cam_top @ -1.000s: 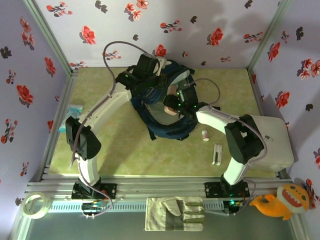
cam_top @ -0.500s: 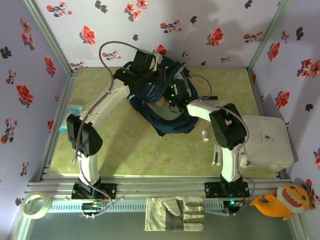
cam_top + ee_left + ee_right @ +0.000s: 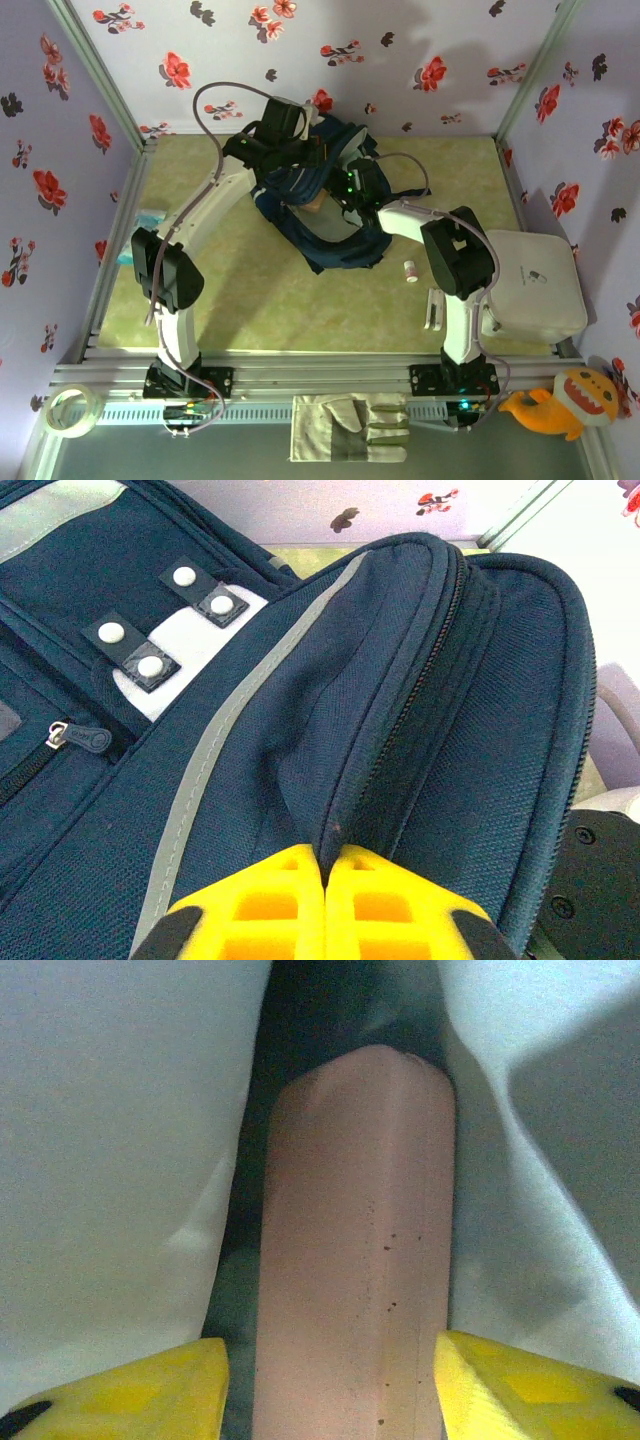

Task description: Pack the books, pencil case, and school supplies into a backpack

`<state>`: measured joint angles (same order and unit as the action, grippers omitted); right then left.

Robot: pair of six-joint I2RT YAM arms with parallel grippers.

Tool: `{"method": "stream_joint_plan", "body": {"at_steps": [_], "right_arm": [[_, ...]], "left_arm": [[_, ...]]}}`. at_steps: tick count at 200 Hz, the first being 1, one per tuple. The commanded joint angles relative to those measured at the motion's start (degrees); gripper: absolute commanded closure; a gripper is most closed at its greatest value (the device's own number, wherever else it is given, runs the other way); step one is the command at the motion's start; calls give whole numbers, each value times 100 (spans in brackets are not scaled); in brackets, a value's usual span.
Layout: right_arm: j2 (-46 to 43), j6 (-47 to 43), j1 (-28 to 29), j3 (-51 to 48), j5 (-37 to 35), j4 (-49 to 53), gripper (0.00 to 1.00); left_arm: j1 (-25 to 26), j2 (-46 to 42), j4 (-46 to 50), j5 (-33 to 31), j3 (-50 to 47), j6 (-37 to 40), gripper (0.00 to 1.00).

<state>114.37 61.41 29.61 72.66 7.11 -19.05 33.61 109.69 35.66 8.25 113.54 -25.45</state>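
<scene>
Your left end effector [image 3: 325, 880], pressed together on the large dark navy fabric backpack [image 3: 400, 730], holds its mouth open so your spread right end effector [image 3: 330, 1365] can straddle the flat pale pink soft pencil case [image 3: 355, 1240] inside.

Two arms of the same build: the left arm [image 3: 200, 220] and the right arm [image 3: 450, 300] each have smooth white tubular links joined by bulky black joint housings. Each rises from a black base block, [image 3: 185, 380] and [image 3: 455, 378], with small green lights showing there. A thin grey cable [image 3: 210, 110] loops free along the left arm, and a thinner grey one [image 3: 400, 165] curves off the right arm's black wrist, where green lights [image 3: 348, 180] also glow. The left end effector [image 3: 325, 855] has bright yellow plastic fingers moulded with rectangular recesses and edged in black at the outer sides. The right end effector [image 3: 328, 1345] has the same yellow fingers with black outer corners.
</scene>
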Motion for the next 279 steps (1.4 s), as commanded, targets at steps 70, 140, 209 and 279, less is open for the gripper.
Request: {"method": "stream_joint_plan", "body": {"at_steps": [70,140,209,279], "right_arm": [[676,370,133,664,664,-679,69],[-176,160,-67,-161,398,-524,57],[-2847,-1330,-682,-2119,-655,1368,27],[-4560,-2351,-948,-2258,-2128,2788,12]], "left_arm": [[-61,-141,-558,247,135,-275,100],[-152,-172,-638,315,-125,-354,100],[-236,-349,-941,529,-1062,-493,91],[-821,-791,-913,1029,-2358,-330,35]]}}
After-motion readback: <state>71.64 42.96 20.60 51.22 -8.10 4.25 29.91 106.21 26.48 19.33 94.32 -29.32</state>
